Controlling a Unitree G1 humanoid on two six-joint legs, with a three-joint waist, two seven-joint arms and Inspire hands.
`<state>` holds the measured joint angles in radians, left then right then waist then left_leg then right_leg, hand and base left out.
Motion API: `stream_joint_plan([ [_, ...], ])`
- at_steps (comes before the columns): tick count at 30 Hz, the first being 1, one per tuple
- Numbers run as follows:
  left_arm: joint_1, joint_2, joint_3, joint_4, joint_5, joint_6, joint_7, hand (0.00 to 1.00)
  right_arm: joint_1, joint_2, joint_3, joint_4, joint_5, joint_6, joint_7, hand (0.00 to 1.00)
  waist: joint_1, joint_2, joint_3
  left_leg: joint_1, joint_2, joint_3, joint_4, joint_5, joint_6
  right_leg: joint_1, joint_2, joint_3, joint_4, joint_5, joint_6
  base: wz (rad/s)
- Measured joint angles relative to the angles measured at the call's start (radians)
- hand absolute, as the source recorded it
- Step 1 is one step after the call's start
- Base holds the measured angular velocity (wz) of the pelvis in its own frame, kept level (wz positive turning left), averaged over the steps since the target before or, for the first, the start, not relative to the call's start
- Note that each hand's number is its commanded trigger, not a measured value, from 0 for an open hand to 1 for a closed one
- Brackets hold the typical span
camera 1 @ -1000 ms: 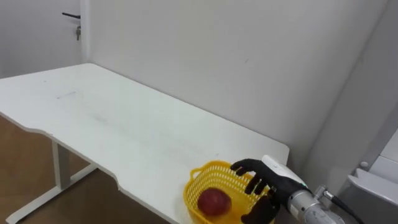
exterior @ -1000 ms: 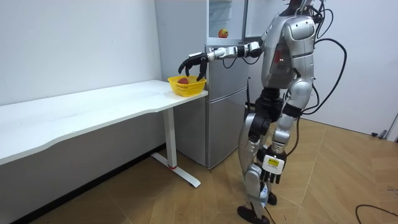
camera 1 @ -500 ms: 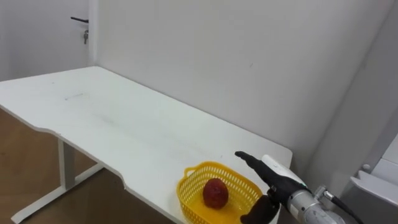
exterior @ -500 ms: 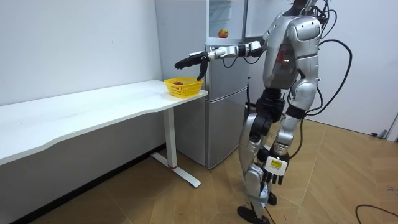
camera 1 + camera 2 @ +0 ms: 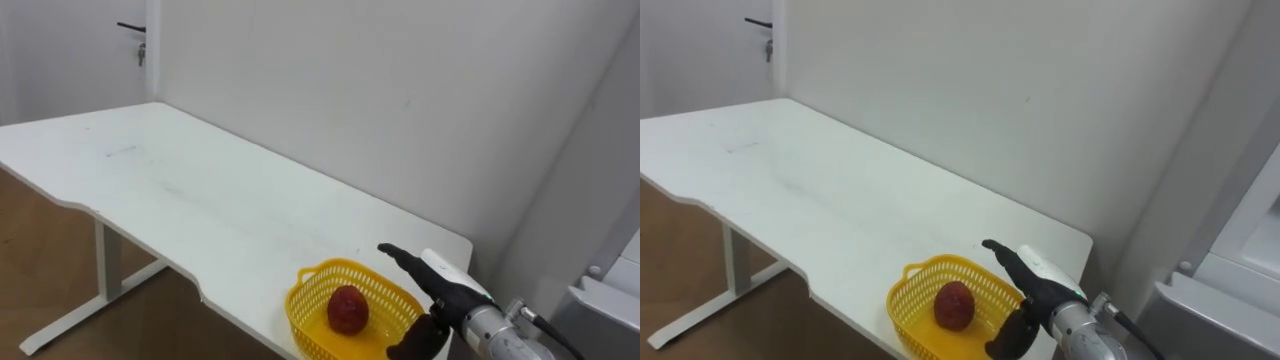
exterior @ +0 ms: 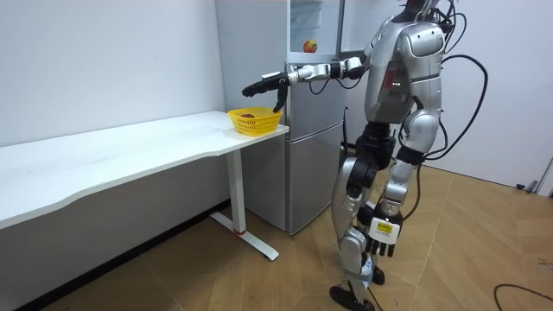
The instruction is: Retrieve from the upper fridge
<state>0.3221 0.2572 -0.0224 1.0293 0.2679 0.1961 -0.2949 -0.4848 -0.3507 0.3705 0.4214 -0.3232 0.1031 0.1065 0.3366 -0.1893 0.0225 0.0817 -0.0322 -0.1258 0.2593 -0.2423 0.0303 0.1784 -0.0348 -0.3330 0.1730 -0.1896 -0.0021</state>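
Observation:
A yellow basket (image 5: 308,292) stands at the white table's (image 5: 190,190) end nearest the fridge, with a red apple (image 5: 347,308) lying in it. My right hand (image 5: 441,284) hovers just over the basket's right rim, open, fingers straight and pointing out across it, holding nothing. The room view has the basket (image 6: 253,123) under that outstretched right hand (image 6: 263,86), while my left hand (image 6: 378,247) hangs low by my leg. I stand in front of the silver fridge (image 6: 309,155), whose upper door is open; another apple (image 6: 309,45) sits on a shelf inside.
The long table runs along the white wall toward a door with a dark handle (image 5: 131,27). The fridge's edge (image 5: 610,295) is close on my right. Wooden floor lies below the table's front edge.
A second ago my right hand was curled over the basket's rim; its fingers have straightened and lifted off. The basket sits slightly further from the fridge. Little has changed in the last half second.

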Motion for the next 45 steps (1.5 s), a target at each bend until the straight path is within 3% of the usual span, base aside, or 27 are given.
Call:
stream_joint_plan([
  [6,0.003,0.000,-0.001,-0.025,0.000,-0.001,0.007,0.00,0.000,0.000,-0.002,-0.023,0.009,0.000,-0.015,0.00,-0.008,0.000,-0.0042,-0.003,0.000,0.000,0.000,0.000,0.000,-0.001,0.000,-0.002,-0.001,0.000,0.000,0.00],
  [11,0.009,-0.001,0.001,-0.034,0.000,-0.013,0.010,0.00,0.000,-0.001,-0.012,-0.159,0.051,-0.018,-0.062,0.00,-0.034,0.012,-0.0136,-0.001,0.001,0.012,-0.003,0.000,0.000,-0.003,0.001,-0.010,-0.002,0.000,0.000,-0.01],
  [15,0.026,-0.005,0.012,-0.058,0.002,-0.032,0.028,0.00,0.000,-0.001,-0.055,-0.265,0.060,-0.024,-0.100,0.00,-0.039,0.018,-0.0139,0.002,0.002,0.015,-0.007,0.000,0.000,-0.003,0.002,-0.001,-0.003,0.000,0.000,-0.04],
  [18,0.027,-0.011,0.017,-0.058,0.009,-0.040,0.032,0.00,0.000,0.000,-0.087,-0.325,0.043,-0.062,-0.149,0.00,-0.042,0.032,-0.0118,0.019,0.003,0.024,-0.010,0.000,0.000,0.006,0.002,0.012,-0.004,0.000,0.000,-0.10],
  [19,0.030,-0.016,0.016,-0.057,0.008,-0.045,0.033,0.00,0.000,0.000,-0.093,-0.341,0.037,-0.078,-0.171,0.00,-0.045,0.043,-0.0075,0.029,0.002,0.027,-0.019,0.000,0.000,0.013,0.002,0.017,-0.004,0.000,0.000,-0.11],
  [20,0.036,-0.019,0.014,-0.057,0.008,-0.054,0.042,0.00,0.000,0.002,-0.095,-0.365,0.039,-0.083,-0.187,0.00,-0.054,0.051,-0.0107,0.035,0.002,0.028,-0.026,0.000,0.000,0.013,0.002,0.026,-0.004,0.000,0.000,-0.11],
  [24,0.033,-0.037,0.016,-0.044,0.002,-0.060,0.052,0.00,0.000,0.006,-0.124,-0.474,0.066,-0.107,-0.233,0.00,-0.086,0.072,-0.0088,0.035,0.003,0.034,-0.024,0.000,0.000,0.011,0.002,0.031,-0.004,0.000,0.000,-0.08],
  [29,0.031,-0.049,0.017,-0.016,0.010,-0.101,0.050,0.00,0.026,0.006,-0.169,-0.621,0.077,-0.171,-0.293,0.00,-0.131,0.091,-0.0194,0.051,0.007,0.047,-0.036,0.000,0.000,0.017,0.004,0.036,-0.003,0.000,0.000,-0.06],
  [34,0.019,-0.046,0.021,0.013,0.008,-0.133,0.053,0.00,0.040,0.006,-0.197,-0.709,0.015,-0.216,-0.337,0.00,-0.161,0.094,-0.0205,0.068,0.014,0.082,-0.051,0.000,0.000,0.016,0.009,0.067,-0.002,0.000,0.000,-0.20],
  [36,0.019,-0.046,0.021,0.030,0.008,-0.134,0.058,0.00,0.040,0.005,-0.200,-0.752,-0.033,-0.217,-0.361,0.00,-0.178,0.094,-0.0208,0.070,0.018,0.090,-0.054,0.000,0.000,0.013,0.011,0.083,-0.003,0.000,0.000,-0.14],
  [39,0.002,-0.046,0.019,0.066,0.007,-0.134,0.069,0.00,0.041,0.000,-0.217,-0.809,-0.053,-0.248,-0.397,0.00,-0.206,0.093,-0.0211,0.077,0.019,0.105,-0.059,0.000,0.000,0.011,0.014,0.089,-0.002,0.000,-0.001,-0.11],
  [45,-0.012,-0.046,0.020,0.070,0.007,-0.142,0.070,0.00,0.042,-0.015,-0.323,-0.840,-0.035,-0.287,-0.440,0.00,-0.248,0.096,-0.0227,0.087,0.028,0.127,-0.064,0.000,0.000,0.007,0.017,0.113,-0.003,0.001,-0.001,-0.12],
])
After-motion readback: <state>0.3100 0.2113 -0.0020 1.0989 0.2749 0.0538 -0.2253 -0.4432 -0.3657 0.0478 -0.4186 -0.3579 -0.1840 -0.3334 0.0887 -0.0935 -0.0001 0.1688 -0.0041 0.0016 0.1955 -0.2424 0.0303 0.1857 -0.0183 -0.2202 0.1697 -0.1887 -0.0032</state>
